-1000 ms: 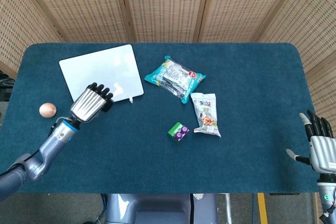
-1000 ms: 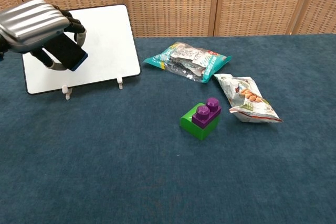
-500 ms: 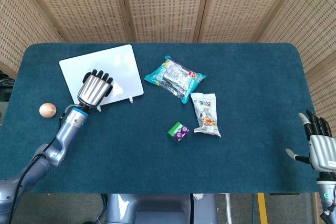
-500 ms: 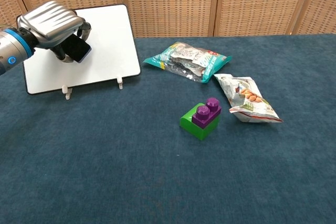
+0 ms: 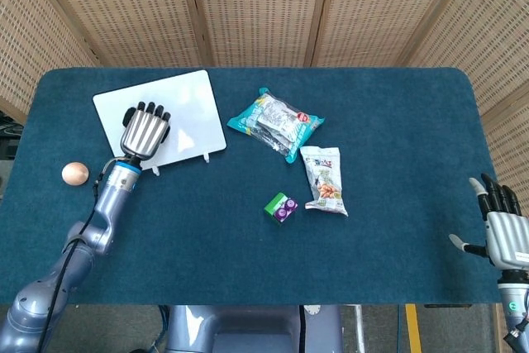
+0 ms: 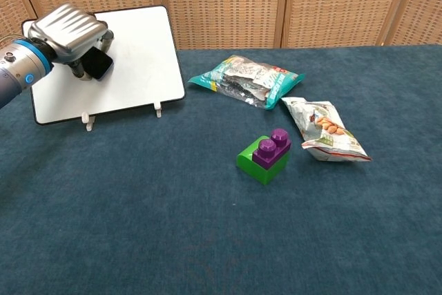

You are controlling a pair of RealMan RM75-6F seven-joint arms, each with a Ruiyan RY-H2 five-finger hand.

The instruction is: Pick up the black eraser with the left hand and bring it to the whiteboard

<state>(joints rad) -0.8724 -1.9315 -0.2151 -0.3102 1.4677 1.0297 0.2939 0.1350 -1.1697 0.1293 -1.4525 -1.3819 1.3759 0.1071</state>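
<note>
My left hand (image 5: pixel 145 131) (image 6: pixel 70 30) grips the black eraser (image 6: pixel 97 63), which pokes out below its fingers in the chest view. The hand is over the face of the whiteboard (image 5: pixel 188 108) (image 6: pixel 141 53), which leans on small feet at the table's far left. Whether the eraser touches the board cannot be told. In the head view the eraser's end shows beside the hand. My right hand (image 5: pixel 502 226) stays at the table's near right edge, fingers spread and holding nothing.
A teal snack bag (image 5: pixel 274 123) (image 6: pixel 247 80) and a white peanut packet (image 5: pixel 323 179) (image 6: pixel 321 130) lie mid-table. A green and purple toy brick (image 5: pixel 281 207) (image 6: pixel 264 155) sits in front of them. A brown egg-like ball (image 5: pixel 74 174) lies at the left edge.
My left hand has carried the eraser away from me and up onto the whiteboard's face. The right hand has hardly moved.
</note>
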